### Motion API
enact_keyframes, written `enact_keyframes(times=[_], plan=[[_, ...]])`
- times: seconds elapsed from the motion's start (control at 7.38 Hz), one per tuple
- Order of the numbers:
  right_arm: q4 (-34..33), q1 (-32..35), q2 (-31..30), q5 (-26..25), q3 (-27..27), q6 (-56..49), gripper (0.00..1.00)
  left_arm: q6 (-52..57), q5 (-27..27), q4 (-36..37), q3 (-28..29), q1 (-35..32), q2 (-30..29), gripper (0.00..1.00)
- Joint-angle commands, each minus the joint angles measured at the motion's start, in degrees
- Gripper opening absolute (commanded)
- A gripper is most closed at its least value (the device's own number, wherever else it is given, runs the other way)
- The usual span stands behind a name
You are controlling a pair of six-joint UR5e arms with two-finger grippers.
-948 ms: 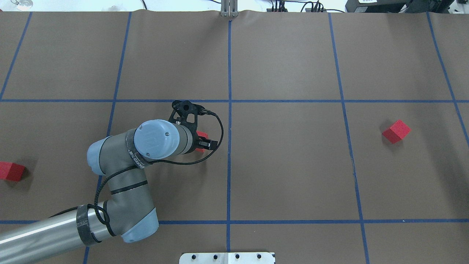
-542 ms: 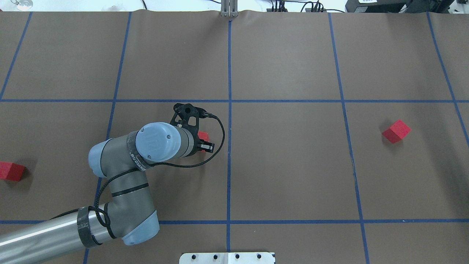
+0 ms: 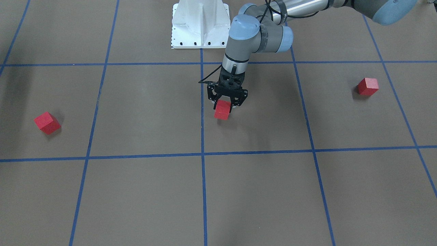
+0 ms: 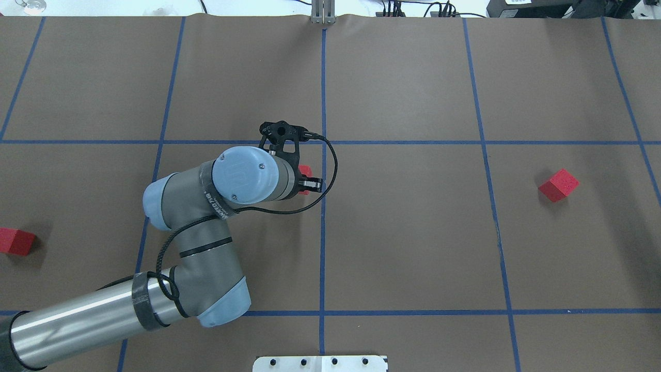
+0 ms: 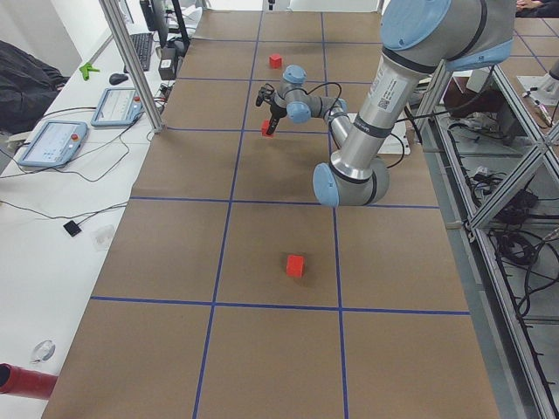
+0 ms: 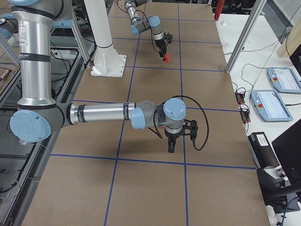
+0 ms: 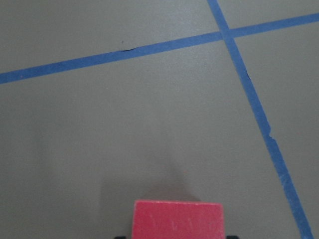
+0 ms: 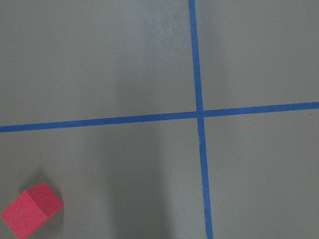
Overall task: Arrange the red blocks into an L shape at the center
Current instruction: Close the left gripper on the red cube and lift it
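The left gripper [image 3: 227, 103], black and two-fingered, points down at a tilt, its jaws closed narrowly on the sides of a small matte red cube [image 3: 222, 110]. This held cube hangs just above the brown paper-covered table [image 4: 413, 232]. The held cube sits just beside the central blue tape line [image 4: 323, 248], on the robot's left of it, in the middle row of grid squares. The table's centre therefore lies only a little way toward the robot's right of the gripper. A cube has no long axis, so what likely matters when it is set down is squaring its faces to the tape. A second small matte red cube [image 4: 15, 241] lies well apart on the table's left side, nearer the left arm. A third small matte red cube [image 4: 557, 185], turned askew to the grid, lies well apart on the robot's right. The right gripper [image 6: 172, 147] hangs above the table nearer that third cube, and its jaws are wide open.
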Motion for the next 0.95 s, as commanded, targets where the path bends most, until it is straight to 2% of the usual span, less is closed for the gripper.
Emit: enact_keyframes(times=[0.0, 0.81], plan=[[0.1, 0.0, 0.1, 0.0, 0.0, 0.0, 0.99, -1.7, 0.1, 1.8, 9.1, -1.1, -8.2, 0.00], [0.0, 0.0, 0.1, 0.0, 0.1, 0.1, 0.99, -2.3, 0.3, 1.5, 12.6, -1.3, -9.1, 0.00]])
